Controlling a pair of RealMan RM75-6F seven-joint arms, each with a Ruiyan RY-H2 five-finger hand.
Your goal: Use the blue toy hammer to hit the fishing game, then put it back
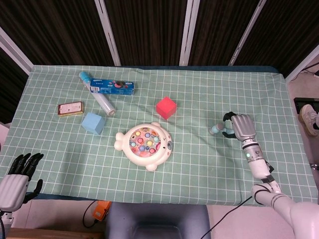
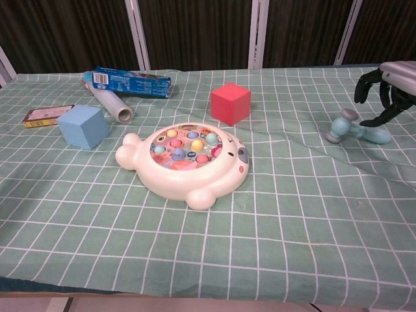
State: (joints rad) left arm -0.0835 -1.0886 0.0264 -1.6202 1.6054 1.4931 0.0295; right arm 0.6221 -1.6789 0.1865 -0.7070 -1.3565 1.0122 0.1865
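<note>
Both hands are in our sight: our right hand [image 1: 242,127] hovers just above the blue toy hammer [image 2: 357,129], fingers [image 2: 365,83] spread apart and holding nothing, while the hammer lies on the checked green cloth of the bench [image 1: 199,159] near its right edge (well apart from the fishing game [image 1: 144,144], which sits at the middle). Our left hand [image 1: 17,177] hangs off the near left corner of the bench, dark fingers [image 1: 25,162] extended and apart, gripping nothing, and a red cube [image 1: 166,107] stands just behind the fishing game.
</note>
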